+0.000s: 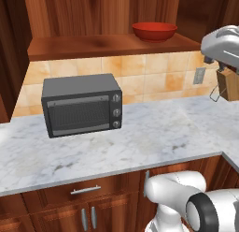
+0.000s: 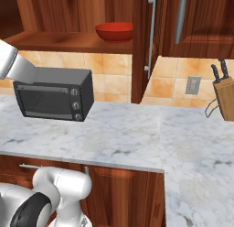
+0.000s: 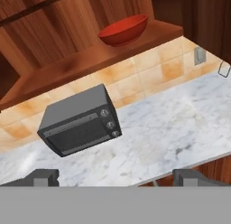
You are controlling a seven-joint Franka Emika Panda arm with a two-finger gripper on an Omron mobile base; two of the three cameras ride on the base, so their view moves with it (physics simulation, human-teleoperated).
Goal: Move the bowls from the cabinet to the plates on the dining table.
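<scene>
We observed one red bowl (image 1: 154, 31) on the open cabinet shelf (image 1: 93, 46), near the shelf's right end and close to its front edge. The shelf surface to the bowl's left lay bare along its whole length. In the right base view, an opened cabinet door (image 2: 141, 47) stood edge-on just to the right of the bowl, with one long silver handle (image 2: 151, 34) on it; a second handle (image 2: 181, 15) showed on the closed door further right.

Below the shelf, one grey toaster oven (image 1: 81, 109) sat on the marble counter (image 1: 154, 142), toward the tiled wall, with three round knobs on its front. The counter in front of it and to its right offered broad open surface out to the front edge. One knife block (image 2: 224, 95) stood at the far right, well apart from the oven.

The gripper (image 3: 115, 178) had its jaws spread fully wide and held nothing; in the hand view both fingertips (image 3: 43, 175) stood apart above the counter edge, well short of the bowl.
</scene>
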